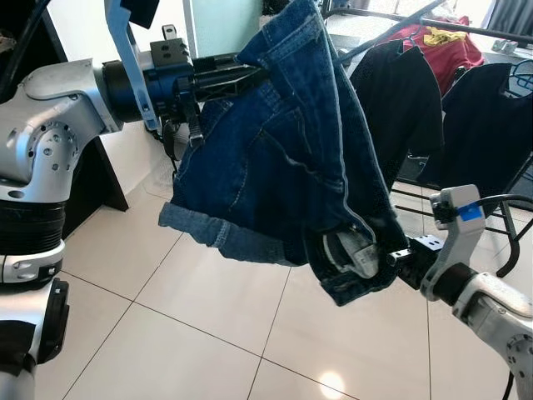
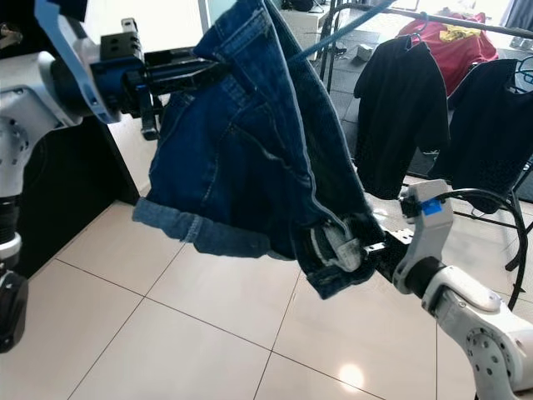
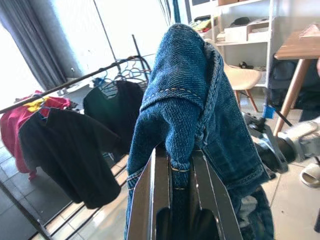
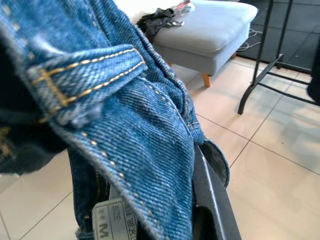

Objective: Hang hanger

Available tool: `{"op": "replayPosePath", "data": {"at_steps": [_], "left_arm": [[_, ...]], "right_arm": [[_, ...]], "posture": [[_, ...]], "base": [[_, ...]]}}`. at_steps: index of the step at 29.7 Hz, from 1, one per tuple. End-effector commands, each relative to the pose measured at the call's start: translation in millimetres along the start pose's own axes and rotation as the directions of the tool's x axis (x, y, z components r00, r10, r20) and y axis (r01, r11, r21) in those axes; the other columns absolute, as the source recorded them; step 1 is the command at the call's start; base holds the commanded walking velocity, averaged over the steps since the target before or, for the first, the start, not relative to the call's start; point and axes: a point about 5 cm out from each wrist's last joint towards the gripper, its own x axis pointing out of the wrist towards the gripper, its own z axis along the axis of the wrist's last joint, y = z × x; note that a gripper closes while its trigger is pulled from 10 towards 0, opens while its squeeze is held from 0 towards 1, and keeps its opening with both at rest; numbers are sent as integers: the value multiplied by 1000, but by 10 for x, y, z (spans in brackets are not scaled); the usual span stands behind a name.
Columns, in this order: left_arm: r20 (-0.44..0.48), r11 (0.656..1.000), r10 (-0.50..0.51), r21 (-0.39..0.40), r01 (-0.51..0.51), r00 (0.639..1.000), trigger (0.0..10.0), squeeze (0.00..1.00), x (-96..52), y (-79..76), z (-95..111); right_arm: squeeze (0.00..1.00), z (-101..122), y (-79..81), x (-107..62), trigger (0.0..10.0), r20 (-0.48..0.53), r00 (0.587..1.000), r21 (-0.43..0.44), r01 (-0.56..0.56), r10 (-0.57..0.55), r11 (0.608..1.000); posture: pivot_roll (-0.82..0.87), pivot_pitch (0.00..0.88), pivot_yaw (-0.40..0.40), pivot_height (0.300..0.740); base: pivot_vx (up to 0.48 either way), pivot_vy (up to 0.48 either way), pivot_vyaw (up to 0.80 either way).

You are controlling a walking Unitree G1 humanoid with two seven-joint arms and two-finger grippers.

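Fingers of the left gripper (image 3: 182, 200) pinched the denim shorts (image 1: 283, 158) at the waistband; right gripper (image 1: 398, 257) gripped the waistband near the size tag.

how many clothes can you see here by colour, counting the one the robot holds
blue denim shorts, held by the left gripper and the right gripper: 1
black shirts on the rack, one and another: 2
red garment behind them: 1
total: 4
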Motion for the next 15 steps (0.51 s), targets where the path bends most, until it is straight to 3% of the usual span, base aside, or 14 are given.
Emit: {"op": "replayPosePath", "data": {"at_steps": [1,7,8,9,12,13,14,15], "left_arm": [[26,1000,-17,21,17,1000,0,0,-43,-26,75],[-13,998,-53,33,53,999,0,0,-99,-68,-59],[-46,996,-75,44,77,996,392,0,-133,-96,-159],[-98,994,-93,56,99,991,2000,0,-190,-123,-305],[-133,992,-104,62,113,986,2000,0,-229,-142,-397],[-207,984,-169,24,178,964,5020,0,-280,-330,-686],[-207,984,-169,24,178,964,5020,0,-280,-330,-686],[-225,978,-203,3,209,953,5059,0,-278,-444,-794]], "right_arm": [[0,49,15,2,0,34,999,6,-18,17,1000],[0,199,-22,-26,0,141,990,75,-43,33,996],[0,281,-54,-51,0,202,979,121,-60,35,991],[0,381,-138,-94,0,275,961,178,-60,9,982],[0,439,-196,-125,0,319,948,212,-59,-12,975],[0,593,-387,-221,0,420,902,303,-35,-101,952],[0,593,-387,-221,0,420,902,303,-35,-101,952],[0,637,-433,-248,0,450,884,332,-31,-129,943]], "posture": [[-48,85,-19,740],[-45,87,-18,740],[-45,87,-18,740],[-45,87,-18,740],[-45,87,-18,740],[-44,92,-17,740],[-44,92,-17,740],[-44,92,-17,740]], "base": [[0,0,0],[0,0,0],[0,0,0],[0,0,0],[0,0,0],[0,0,0],[0,0,0],[0,0,0]]}}
